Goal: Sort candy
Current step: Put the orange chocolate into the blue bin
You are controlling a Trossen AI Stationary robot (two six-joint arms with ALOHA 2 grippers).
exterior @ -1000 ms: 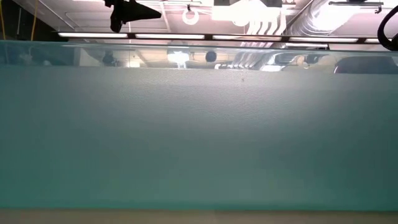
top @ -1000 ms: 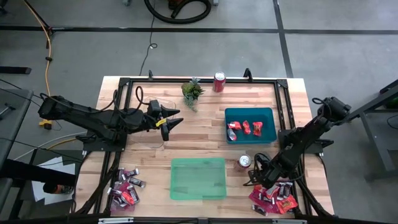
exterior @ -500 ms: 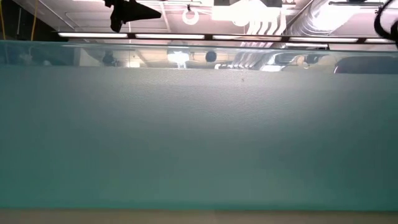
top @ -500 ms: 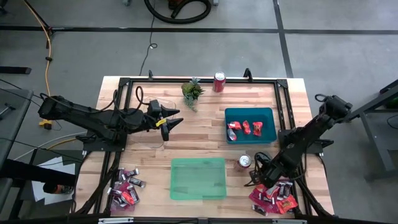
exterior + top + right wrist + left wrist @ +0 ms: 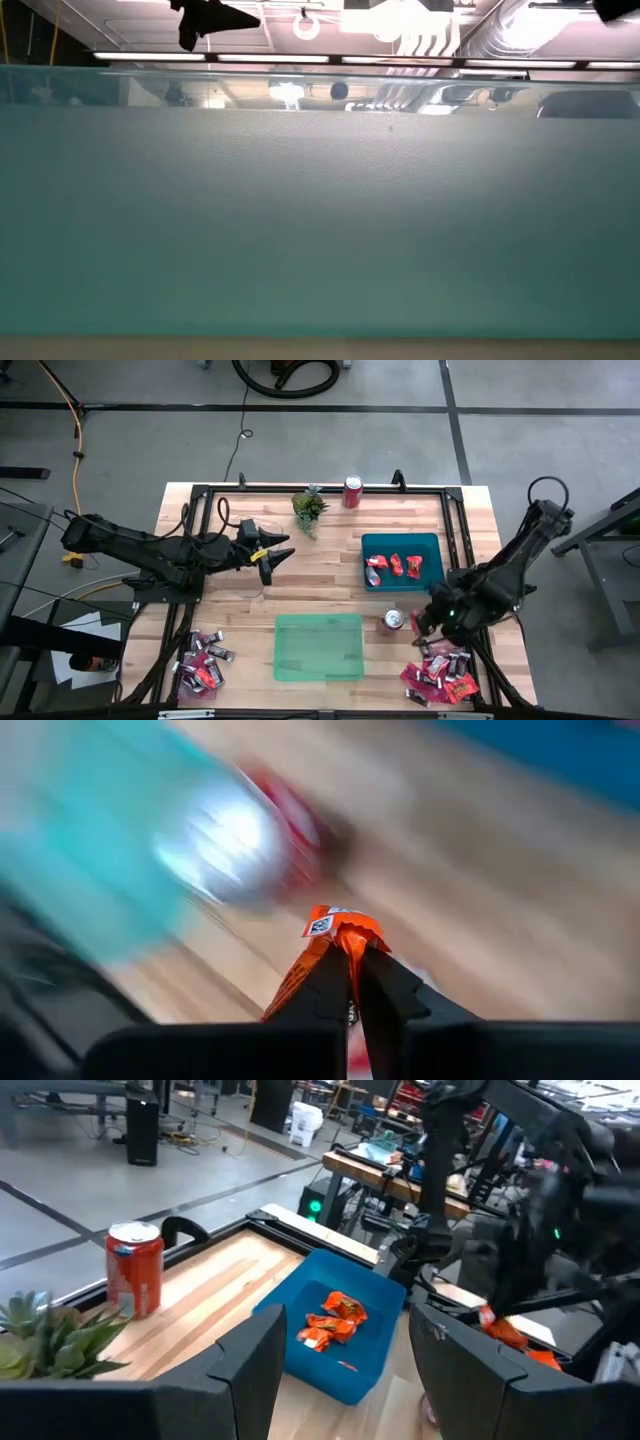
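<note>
Dark fingers [image 5: 385, 982] pinch a red-orange packet [image 5: 335, 942] — soda can [image 5: 250, 840] blurred beyond.

A bright red-orange packet [image 5: 338, 932] sits in the black right tool [image 5: 352, 982], red-orange candy [image 5: 405, 565] lies in the blue tray [image 5: 432, 542], beside a pale green tray [image 5: 318, 647] on the light wood table [image 5: 330, 580].

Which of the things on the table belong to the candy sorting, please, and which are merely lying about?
Job:
- candy piles
- orange candy in right gripper
- blue tray
- green tray

Lying about:
- soda cans
- small plant
</note>
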